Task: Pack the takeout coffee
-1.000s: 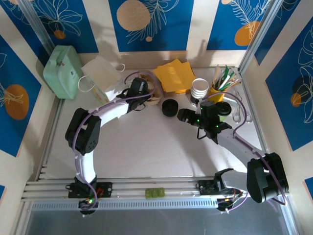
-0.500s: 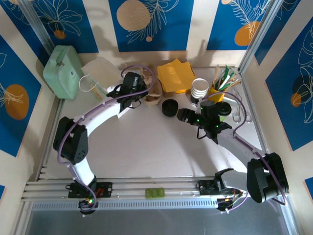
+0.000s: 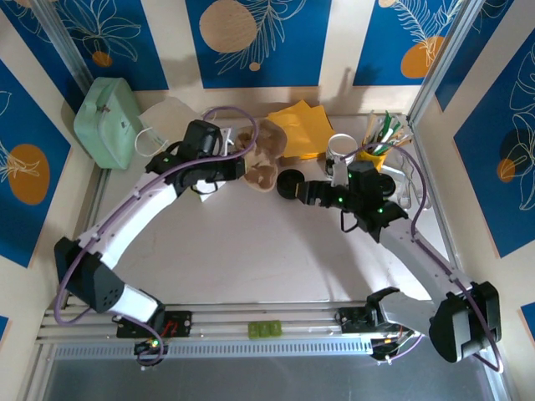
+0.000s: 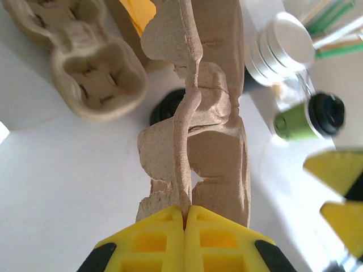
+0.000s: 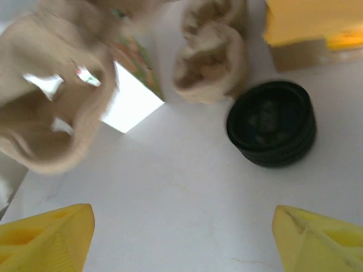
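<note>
Evidently the left gripper (image 4: 186, 218) is clenched on the thin rim of a brown moulded-pulp cup carrier (image 4: 210, 113), holding it edge-on, presumably to bring out a tray that can seat the drink. The right gripper (image 5: 181, 238) hangs spread wide and empty just short of a stack of round black plastic lids (image 5: 272, 122). The takeout coffee (image 4: 292, 122), a small light-green paper cup with a black lid, stands ungrasped near the stack of white-rimmed cups (image 4: 283, 48).

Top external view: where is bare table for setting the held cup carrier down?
Most bare table lies between left arm and right arm, nearer than the black lids. Smaller patch: outside the left arm, before the mint-green box. Crowded: back row, paper bag to yellow napkins.
</note>
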You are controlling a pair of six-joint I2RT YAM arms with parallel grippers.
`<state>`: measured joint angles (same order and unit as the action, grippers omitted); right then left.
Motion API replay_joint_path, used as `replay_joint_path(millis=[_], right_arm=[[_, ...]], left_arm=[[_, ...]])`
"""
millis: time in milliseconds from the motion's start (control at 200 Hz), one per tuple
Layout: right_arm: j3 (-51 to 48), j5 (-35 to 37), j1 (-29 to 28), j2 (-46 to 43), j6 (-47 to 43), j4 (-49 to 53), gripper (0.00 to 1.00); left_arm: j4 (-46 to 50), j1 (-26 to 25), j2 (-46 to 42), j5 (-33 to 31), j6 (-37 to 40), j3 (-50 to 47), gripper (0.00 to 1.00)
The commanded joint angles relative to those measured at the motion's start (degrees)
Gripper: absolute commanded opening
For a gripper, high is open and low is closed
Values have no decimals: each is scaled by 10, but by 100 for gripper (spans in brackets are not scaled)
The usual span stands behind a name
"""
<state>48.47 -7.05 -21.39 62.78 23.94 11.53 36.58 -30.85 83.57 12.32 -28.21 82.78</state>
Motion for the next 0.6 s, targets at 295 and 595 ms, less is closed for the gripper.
replay_joint_path(millis=[295, 595], right_arm=[[283, 172, -200, 50, -81, 390, 83], [348, 312, -318, 102, -99, 452, 83]], left_arm=[[119, 5, -88, 217, 82, -53, 0], [133, 5, -144, 251, 102, -94, 0]])
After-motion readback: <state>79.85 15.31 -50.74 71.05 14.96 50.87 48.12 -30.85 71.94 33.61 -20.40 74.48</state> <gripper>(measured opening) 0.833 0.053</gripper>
